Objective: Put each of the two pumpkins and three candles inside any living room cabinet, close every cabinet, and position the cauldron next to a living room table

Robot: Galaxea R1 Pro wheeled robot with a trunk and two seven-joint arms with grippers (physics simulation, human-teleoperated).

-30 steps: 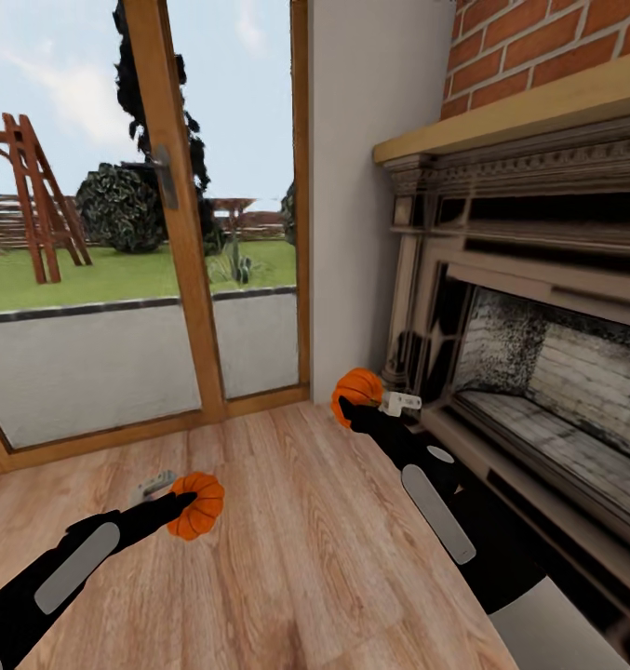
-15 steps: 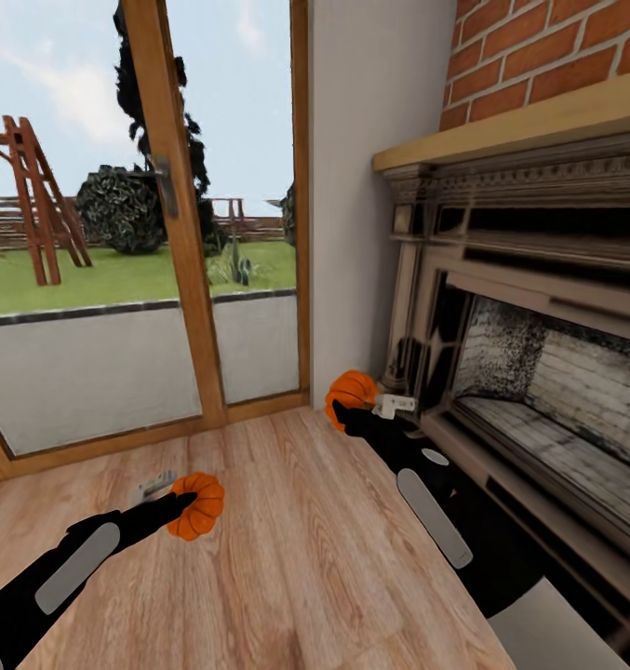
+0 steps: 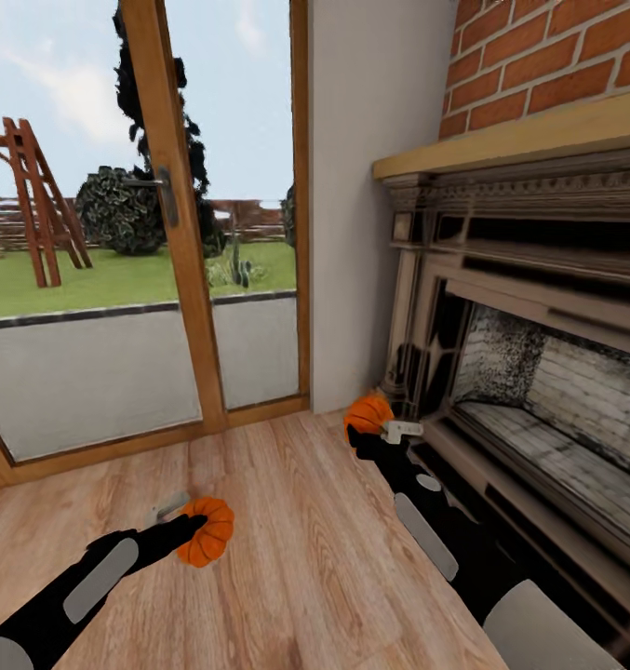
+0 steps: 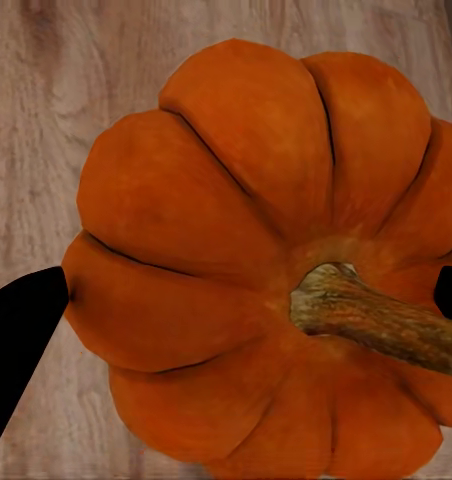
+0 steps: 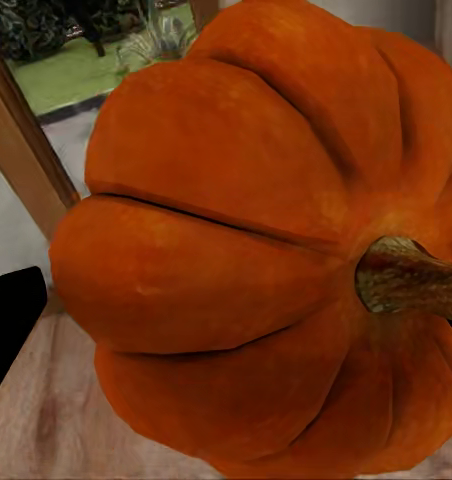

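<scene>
Each gripper holds one pumpkin above the light wood floor. In the head view my left gripper (image 3: 195, 526) is shut on an orange ribbed pumpkin (image 3: 207, 532) at lower left. My right gripper (image 3: 378, 426) is shut on the other pumpkin (image 3: 367, 411), close to the fireplace's left pillar. The left wrist view has its pumpkin (image 4: 256, 260) close up, brown stem toward the camera, a dark fingertip (image 4: 21, 330) at each side. In the right wrist view the other pumpkin (image 5: 256, 240) looms just as near, one dark finger (image 5: 11, 320) at the edge. The candles, cabinet, cauldron and table are out of view.
A red brick fireplace (image 3: 538, 372) with a wooden mantel and dark surround stands at the right. Wood-framed glass doors (image 3: 166, 261) face the garden ahead and to the left. A white wall section (image 3: 370, 214) separates them. Plank floor (image 3: 296, 558) spreads between my arms.
The view has shifted slightly. Both arms moved with their pumpkins: the left pumpkin sits lower and a little right, the right pumpkin lower and nearer the fireplace pillar. Both grips hold.
</scene>
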